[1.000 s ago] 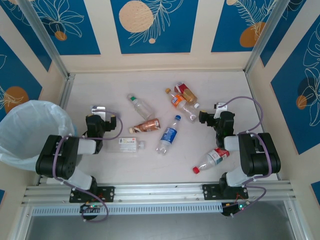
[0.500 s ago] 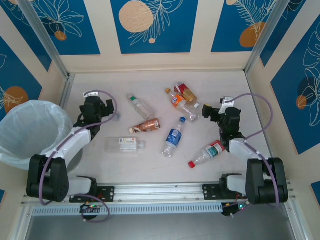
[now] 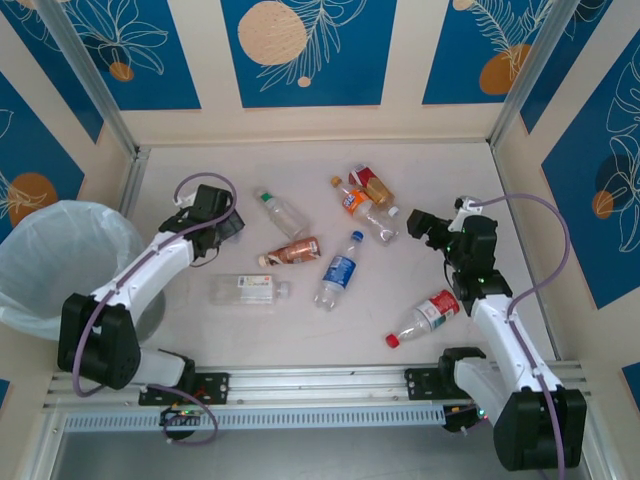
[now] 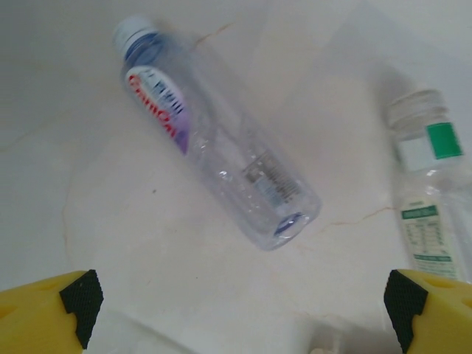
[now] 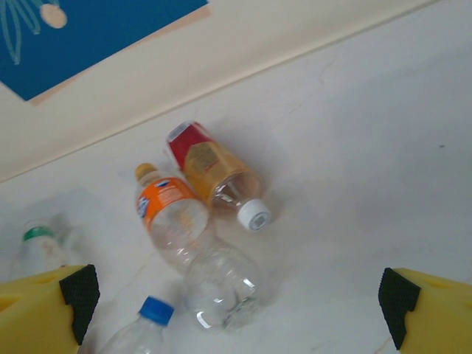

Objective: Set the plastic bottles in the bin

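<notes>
Several plastic bottles lie on the pale table. From above I see a white-label bottle, a brown-label one, a green-capped one, a blue-label one, an orange-label one, a red-and-yellow one and a red-label one. The bin stands at the far left. My left gripper is open and empty beside the green-capped bottle. Its wrist view shows a clear bottle with red lettering ahead. My right gripper is open and empty, right of the orange-label bottle.
Cream walls with blue panels close in the table on three sides. A metal rail runs along the near edge. Bare table lies at the back left.
Both arms have lifted their grippers higher over the table. The left gripper turned beside the green-capped bottle. The right gripper sits a little farther back, by the orange-label bottle.
</notes>
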